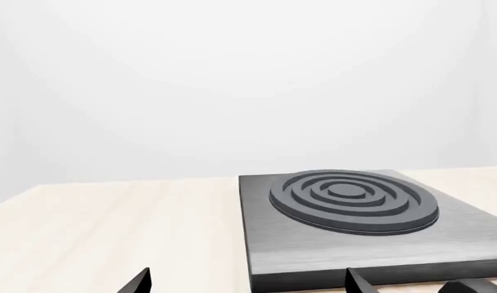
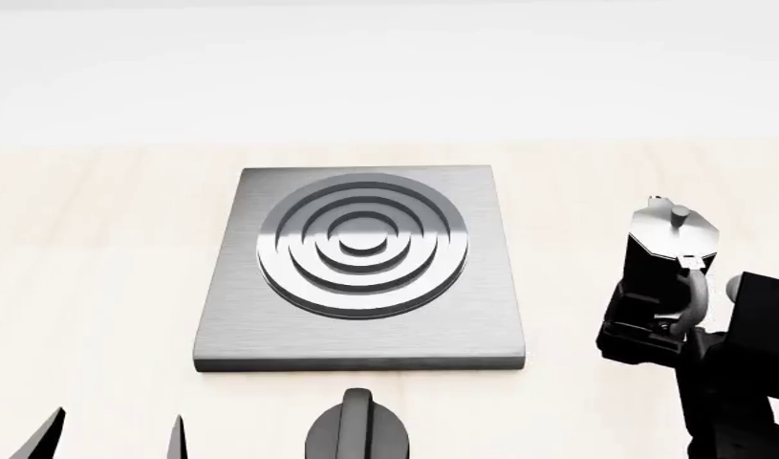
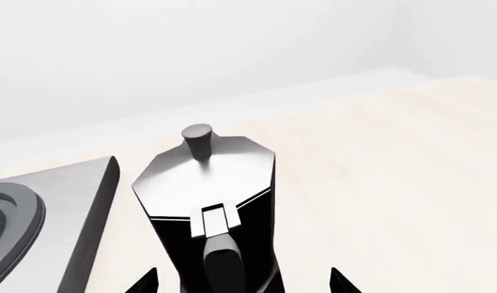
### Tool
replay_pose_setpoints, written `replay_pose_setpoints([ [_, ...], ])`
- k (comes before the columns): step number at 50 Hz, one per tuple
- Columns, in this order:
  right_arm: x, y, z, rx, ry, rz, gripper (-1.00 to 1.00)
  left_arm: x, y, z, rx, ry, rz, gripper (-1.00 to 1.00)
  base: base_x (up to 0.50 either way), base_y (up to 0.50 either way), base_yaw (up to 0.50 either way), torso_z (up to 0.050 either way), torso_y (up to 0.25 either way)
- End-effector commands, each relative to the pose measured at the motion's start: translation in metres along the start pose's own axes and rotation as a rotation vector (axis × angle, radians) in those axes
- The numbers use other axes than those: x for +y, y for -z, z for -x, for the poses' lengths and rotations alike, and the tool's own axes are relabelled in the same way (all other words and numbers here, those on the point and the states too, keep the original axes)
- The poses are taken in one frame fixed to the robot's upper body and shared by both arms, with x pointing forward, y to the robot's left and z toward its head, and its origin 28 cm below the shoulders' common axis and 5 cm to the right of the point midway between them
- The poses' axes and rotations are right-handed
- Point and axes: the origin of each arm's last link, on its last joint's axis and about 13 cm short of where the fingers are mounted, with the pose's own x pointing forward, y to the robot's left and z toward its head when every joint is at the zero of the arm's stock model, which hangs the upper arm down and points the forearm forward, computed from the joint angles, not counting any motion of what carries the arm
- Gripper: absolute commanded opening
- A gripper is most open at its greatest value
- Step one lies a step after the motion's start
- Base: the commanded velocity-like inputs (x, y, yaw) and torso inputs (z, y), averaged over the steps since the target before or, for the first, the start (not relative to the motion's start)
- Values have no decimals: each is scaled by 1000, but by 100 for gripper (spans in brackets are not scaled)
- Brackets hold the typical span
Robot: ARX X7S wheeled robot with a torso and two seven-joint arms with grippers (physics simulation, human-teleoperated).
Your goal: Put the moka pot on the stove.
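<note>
I am looking down from the head camera at a pale wooden tabletop (image 2: 96,287) with a white wall behind it. The moka pot (image 2: 663,263) stands upright on the tabletop to the right of the stove (image 2: 485,316), apart from it and not on it. The pot is small and black with faceted sides, a silver angular lid, a short grey knob on top, and a curved black handle that faces me on the near side. In the right wrist view the moka pot (image 3: 211,207) fills the near centre, its eight-sided lid catching the light, and the handle joins just under the lid by a silver hinge. The right end effector (image 2: 657,335) is at the pot's near side around the handle; its two fingertips (image 3: 143,284) show spread on either side of the pot's body, and I cannot tell whether they touch it. The stove is a flat square plate of brushed grey metal with raised concentric rings in the middle, lying flat near the centre of the tabletop. Just near of the stove sits a round black dial knob (image 2: 357,430). The left end effector (image 2: 109,435) is low at the near left, its two dark fingertips spread apart with nothing between them; in the left wrist view it faces the stove (image 1: 313,244) from the near side.
</note>
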Motion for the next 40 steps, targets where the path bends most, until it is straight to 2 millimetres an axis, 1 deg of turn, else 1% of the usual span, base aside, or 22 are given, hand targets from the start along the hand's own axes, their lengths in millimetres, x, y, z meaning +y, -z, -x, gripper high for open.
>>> replay_pose_setpoints([
  [1,5,3,-5,20,-19,20,100,0,0,0,-9,0,11,100,0,0,0,0,0],
  [8,10,-1,-9,25,-30,53,100,0,0,0,-9,0,12,100,0,0,0,0,0],
  [18,8,-2,-8,24,-7,75,100,0,0,0,-9,0,12,100,0,0,0,0,0],
  [19,7,-2,-8,24,-2,76,-100,0,0,0,-9,0,11,100,0,0,0,0,0],
  [21,7,0,-8,26,26,97,-100,0,0,0,-9,0,11,100,0,0,0,0,0],
  [33,5,3,-6,31,21,98,-100,0,0,0,-9,0,11,100,0,0,0,0,0],
  [37,6,6,-4,30,22,133,-100,0,0,0,-9,-1,12,100,0,0,0,0,0],
  [38,7,5,-5,12,55,168,-100,0,0,0,-9,0,11,100,0,0,0,0,0],
  [39,11,-1,-6,-27,81,198,-100,0,0,0,-9,0,11,100,0,0,0,0,0],
  [40,14,-5,-6,-42,70,210,-100,0,0,0,-9,0,11,100,0,0,-3,0,0],
])
